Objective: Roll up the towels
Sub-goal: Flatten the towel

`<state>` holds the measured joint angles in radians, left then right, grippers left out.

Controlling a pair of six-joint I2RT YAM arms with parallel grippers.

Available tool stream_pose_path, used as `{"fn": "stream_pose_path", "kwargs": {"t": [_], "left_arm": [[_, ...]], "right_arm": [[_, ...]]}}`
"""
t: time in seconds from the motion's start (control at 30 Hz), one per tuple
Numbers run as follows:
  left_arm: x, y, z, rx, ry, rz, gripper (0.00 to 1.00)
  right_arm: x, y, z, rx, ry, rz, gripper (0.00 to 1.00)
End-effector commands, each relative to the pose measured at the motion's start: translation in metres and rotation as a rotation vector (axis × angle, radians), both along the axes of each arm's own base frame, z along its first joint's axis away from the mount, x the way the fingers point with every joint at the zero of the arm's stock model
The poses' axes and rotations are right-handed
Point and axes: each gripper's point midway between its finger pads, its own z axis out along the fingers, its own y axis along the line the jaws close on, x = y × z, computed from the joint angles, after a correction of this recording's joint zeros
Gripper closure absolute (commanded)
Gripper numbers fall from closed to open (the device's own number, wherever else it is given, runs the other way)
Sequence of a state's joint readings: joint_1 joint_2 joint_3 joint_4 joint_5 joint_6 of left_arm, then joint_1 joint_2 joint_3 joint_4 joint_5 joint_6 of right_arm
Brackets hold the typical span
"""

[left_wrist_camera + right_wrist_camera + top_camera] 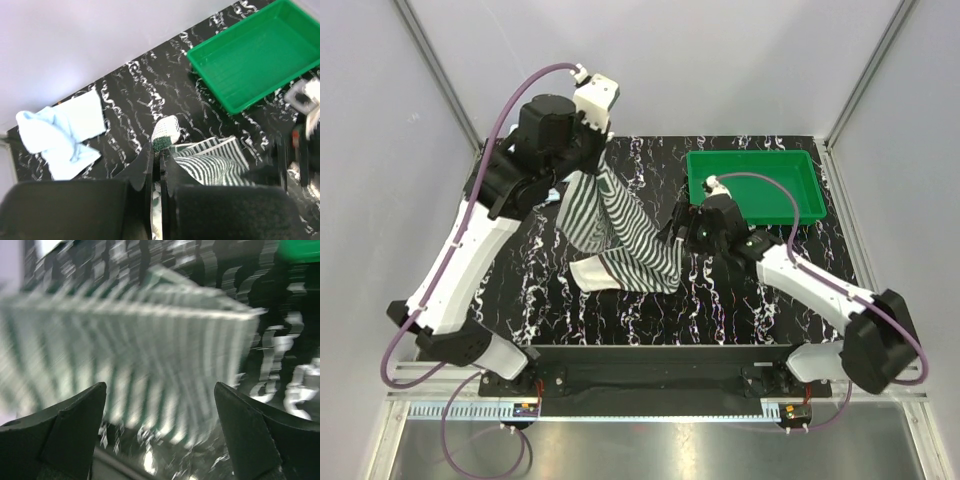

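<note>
Top external shows one striped towel (pixel 630 240) hanging from the raised left gripper (pixel 159 152), which is clenched on the towel's upper corner. The lower part of it lies folded over on the table (pixel 740 310). The right gripper (pixel 160 415) is released, with jaws wide, just beside the towel's right edge and grasping nothing. The second one, the blue towel (pixel 60 132), lies bunched on the table, well apart. One green tray (pixel 250 60) sits at the back right.

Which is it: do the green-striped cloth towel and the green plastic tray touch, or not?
Apart. The left wrist view shows black table between the striped cloth towel and the green plastic tray.
</note>
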<state>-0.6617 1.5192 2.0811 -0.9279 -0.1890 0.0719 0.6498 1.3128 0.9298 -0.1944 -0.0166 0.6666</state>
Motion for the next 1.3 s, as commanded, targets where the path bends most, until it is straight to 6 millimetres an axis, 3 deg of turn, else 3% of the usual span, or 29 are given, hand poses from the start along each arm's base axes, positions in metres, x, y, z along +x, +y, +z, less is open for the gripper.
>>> {"fn": "stream_pose_path", "kwargs": {"t": [0.0, 0.03, 0.07, 0.1, 0.17, 0.2, 0.27, 0.3, 0.43, 0.6, 0.73, 0.77, 0.87, 0.93, 1.0, 1.13, 1.2, 1.23, 1.27], "left_arm": [[-0.011, 0.027, 0.017, 0.013, -0.082, 0.062, 1.0], [-0.012, 0.032, 0.013, 0.023, -0.083, 0.08, 1.0], [-0.012, 0.035, -0.006, 0.054, -0.053, 0.093, 1.0], [-0.017, 0.046, 0.0, 0.044, -0.076, 0.125, 1.0], [-0.024, 0.056, -0.009, 0.048, -0.07, 0.155, 1.0], [-0.026, 0.059, -0.011, 0.047, -0.066, 0.16, 1.0], [-0.033, 0.062, -0.013, 0.03, -0.067, 0.158, 1.0], [-0.034, 0.063, -0.012, 0.023, -0.069, 0.158, 1.0], [-0.037, 0.065, -0.012, 0.03, -0.07, 0.156, 1.0], [-0.041, 0.069, -0.01, 0.031, -0.075, 0.161, 1.0], [-0.042, 0.074, -0.011, 0.035, -0.081, 0.173, 1.0], [-0.042, 0.074, -0.011, 0.038, -0.081, 0.177, 1.0], [-0.04, 0.074, -0.014, 0.043, -0.073, 0.185, 1.0], [-0.037, 0.074, -0.015, 0.047, -0.067, 0.198, 1.0], [-0.033, 0.076, -0.015, 0.062, -0.064, 0.221, 1.0], [-0.022, 0.076, -0.005, 0.071, -0.07, 0.244, 1.0], [-0.02, 0.076, 0.018, 0.04, -0.107, 0.248, 1.0], [-0.016, 0.074, 0.019, 0.048, -0.098, 0.251, 1.0], [-0.016, 0.075, 0.026, 0.04, -0.107, 0.258, 1.0]], "right_arm": [[0.041, -0.045, -0.015, -0.05, 0.038, -0.251, 0.04], [0.041, -0.06, -0.031, -0.055, 0.088, -0.306, 0.05], [0.046, -0.072, -0.039, -0.039, 0.115, -0.359, 0.09], [0.047, -0.073, -0.047, -0.021, 0.143, -0.385, 0.11], [0.046, -0.066, -0.059, -0.019, 0.17, -0.351, 0.17], [0.046, -0.062, -0.075, -0.037, 0.214, -0.339, 0.19], [0.048, -0.051, -0.083, -0.04, 0.25, -0.301, 0.22], [0.045, -0.044, -0.098, -0.065, 0.283, -0.285, 0.22], [0.045, -0.023, -0.117, -0.098, 0.321, -0.247, 0.21], [0.05, -0.014, -0.137, -0.086, 0.352, -0.251, 0.26], [0.051, -0.012, -0.143, -0.086, 0.361, -0.251, 0.61], [0.051, -0.012, -0.142, -0.085, 0.358, -0.254, 0.74], [0.05, -0.018, -0.136, -0.104, 0.347, -0.266, 0.98], [0.051, -0.023, -0.117, -0.112, 0.308, -0.272, 1.0], [0.051, -0.04, -0.093, -0.162, 0.256, -0.31, 1.0], [0.063, -0.07, -0.021, -0.205, 0.114, -0.384, 1.0], [0.063, -0.088, 0.012, -0.218, 0.061, -0.409, 1.0], [0.071, -0.095, 0.041, -0.202, 0.01, -0.44, 1.0], [0.065, -0.105, 0.058, -0.225, -0.011, -0.443, 1.0]]}}
